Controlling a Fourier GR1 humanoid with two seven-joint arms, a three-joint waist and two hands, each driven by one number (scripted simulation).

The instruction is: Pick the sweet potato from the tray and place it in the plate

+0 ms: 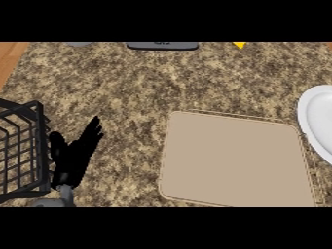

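We work over one speckled stone bench (pixel 161 82), and it carries everything else in view. Next in size is the single tan tray (pixel 233 160), lying flat right of centre, and its whole surface shows bare: we see no sweet potato on it, nor anywhere else on the bench. One white plate (pixel 330 124) sits just beyond the tray's right edge, partly cut off by the view's right side, and what shows of it also holds nothing. One black wire basket (pixel 10 146) stands at the left edge. One left hand (pixel 71 153) rests beside that basket, fingers straight and pointing up, holding nothing. Of the right hand we see at most a dark sliver at the lower right corner, too little to judge, so we cannot tell how its fingers stand or whether they carry the sweet potato.

Smallest are the bits along the far edge: one dark flat object (pixel 162 45), one grey scrap (pixel 79 44) and one yellow tip (pixel 239 45), all too cropped to name.

Our judgement is that the step in hand is carrying to the plate, if the potato is with the hidden right hand. To do it well we would bring it over the plate's middle, lower it close, and only then open the fingers.
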